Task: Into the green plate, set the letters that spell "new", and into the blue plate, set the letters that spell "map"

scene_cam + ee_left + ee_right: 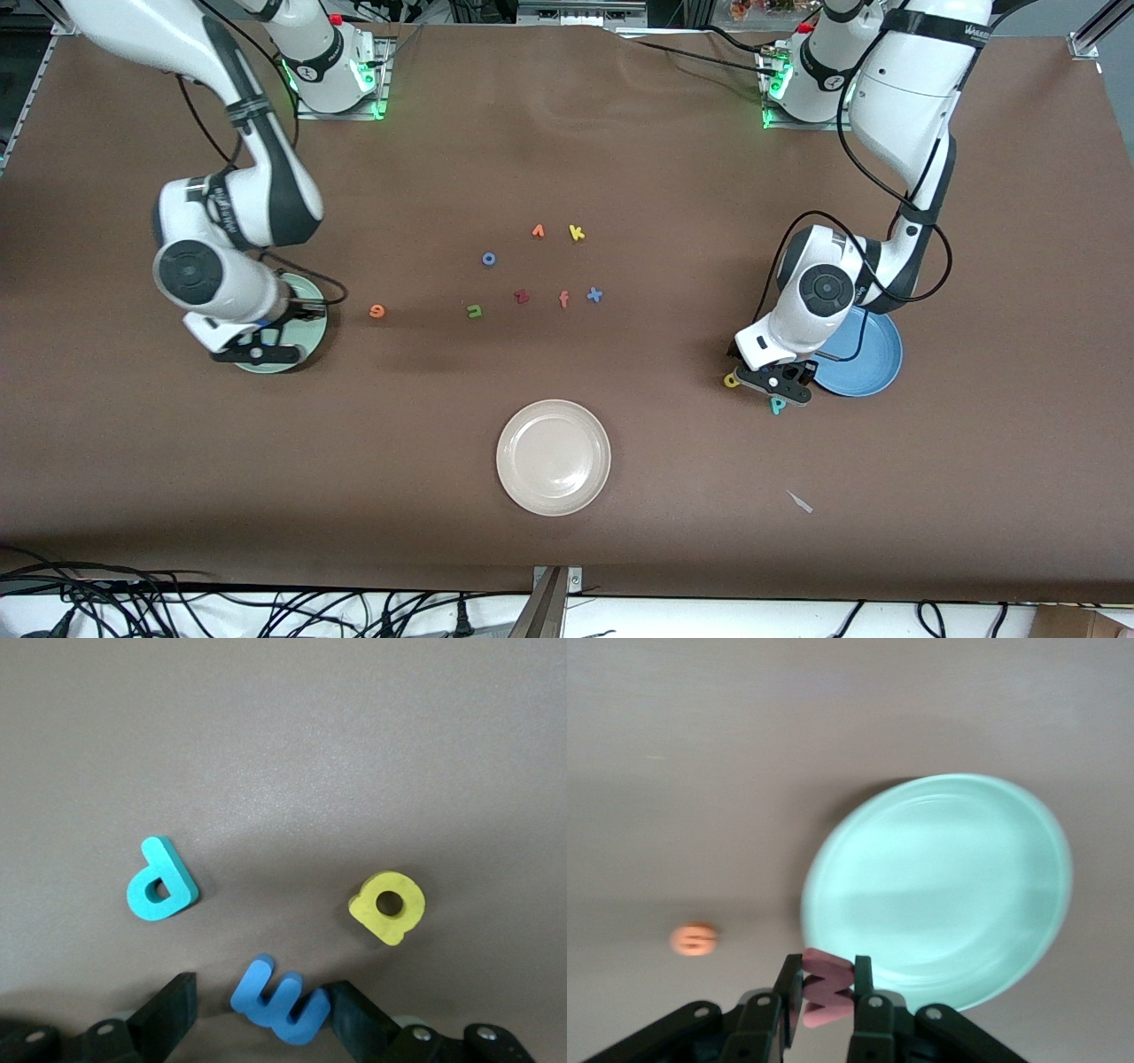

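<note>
At the left of the front view, the right gripper (257,353) hangs over the round pale mint-green plate (312,330), its jaws clenched on the pinkish-red foam letter w (826,988); by my reading it is about to drop it, which calls for centring over the dish and releasing. The orange foam letter e (377,310) and green foam letter n (475,310) lie on the brown bench (567,416) mid-frame, not yet collected. At the right, the left gripper (780,383) sits low beside the round mid-blue plate (873,359), jaws parted around the blue foam letter m (279,999), one touching it. The yellow foam letter a (731,380) and teal foam letter p (778,405) lie just beside. Next: clench, lift, carry to blue.
</note>
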{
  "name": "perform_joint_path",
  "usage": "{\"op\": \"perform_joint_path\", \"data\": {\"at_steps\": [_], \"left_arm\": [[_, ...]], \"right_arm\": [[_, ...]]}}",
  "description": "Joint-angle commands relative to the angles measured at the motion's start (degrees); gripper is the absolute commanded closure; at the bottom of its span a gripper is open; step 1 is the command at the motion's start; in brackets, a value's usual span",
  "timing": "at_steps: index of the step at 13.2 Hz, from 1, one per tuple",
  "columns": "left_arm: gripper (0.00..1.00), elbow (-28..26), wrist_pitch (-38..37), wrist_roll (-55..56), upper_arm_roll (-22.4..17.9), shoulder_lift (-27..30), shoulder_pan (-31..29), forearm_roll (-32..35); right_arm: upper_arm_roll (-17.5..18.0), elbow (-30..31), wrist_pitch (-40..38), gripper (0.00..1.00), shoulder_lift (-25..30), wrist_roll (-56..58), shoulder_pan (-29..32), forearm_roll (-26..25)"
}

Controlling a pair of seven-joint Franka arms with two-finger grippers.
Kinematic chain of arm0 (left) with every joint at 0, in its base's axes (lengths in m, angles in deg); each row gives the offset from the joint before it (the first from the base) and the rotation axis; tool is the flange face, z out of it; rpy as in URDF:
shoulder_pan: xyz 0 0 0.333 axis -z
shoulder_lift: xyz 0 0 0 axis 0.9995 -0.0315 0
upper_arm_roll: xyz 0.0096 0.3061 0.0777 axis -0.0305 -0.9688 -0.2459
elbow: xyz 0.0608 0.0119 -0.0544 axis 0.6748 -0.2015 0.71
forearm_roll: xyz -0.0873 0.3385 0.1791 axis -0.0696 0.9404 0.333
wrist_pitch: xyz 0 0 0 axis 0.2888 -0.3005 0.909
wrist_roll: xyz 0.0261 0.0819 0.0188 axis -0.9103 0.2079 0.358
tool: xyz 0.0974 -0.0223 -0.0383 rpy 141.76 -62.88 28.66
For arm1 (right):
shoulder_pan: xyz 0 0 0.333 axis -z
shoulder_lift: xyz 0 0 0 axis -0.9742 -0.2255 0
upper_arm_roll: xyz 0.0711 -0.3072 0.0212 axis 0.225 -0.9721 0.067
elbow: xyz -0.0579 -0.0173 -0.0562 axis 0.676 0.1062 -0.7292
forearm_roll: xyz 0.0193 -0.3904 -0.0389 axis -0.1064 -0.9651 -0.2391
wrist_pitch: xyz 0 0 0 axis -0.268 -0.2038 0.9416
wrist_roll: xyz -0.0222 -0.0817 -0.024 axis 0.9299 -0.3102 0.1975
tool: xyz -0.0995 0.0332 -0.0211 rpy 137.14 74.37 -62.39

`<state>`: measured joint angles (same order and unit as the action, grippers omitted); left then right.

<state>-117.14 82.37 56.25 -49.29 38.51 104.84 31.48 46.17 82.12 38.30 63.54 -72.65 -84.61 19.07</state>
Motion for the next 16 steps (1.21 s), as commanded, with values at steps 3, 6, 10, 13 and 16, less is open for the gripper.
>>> {"op": "perform_joint_path", "data": {"at_steps": [3,6,10,13,16], "left_arm": [[0.39,-0.3,0.0,0.0,-0.4,-0.4,0.1,1.3],[0.54,-0.3,0.0,0.0,-0.4,-0.4,0.1,1.3],[0.61,-0.2,-0.3,-0.1,-1.0,0.2,0.4,1.3],[0.61,-0.2,-2.6,-0.4,-1.3,3.0,0.6,1.4],[0.61,-0.2,-6.6,-0.4,-1.3,6.0,0.5,1.6]], "right_arm": [[-2.6,0.3,6.0,0.96,-3.5,9.2,3.1,0.5],[-2.6,-0.8,6.0,0.00,-4.1,8.7,3.1,4.3],[-1.8,-4.3,0.9,0.00,-3.8,4.4,1.4,8.4],[1.1,-3.4,1.7,0.00,-3.6,-4.0,1.1,8.8],[5.1,-2.2,2.8,0.00,-3.2,-14.0,1.1,8.8]]}}
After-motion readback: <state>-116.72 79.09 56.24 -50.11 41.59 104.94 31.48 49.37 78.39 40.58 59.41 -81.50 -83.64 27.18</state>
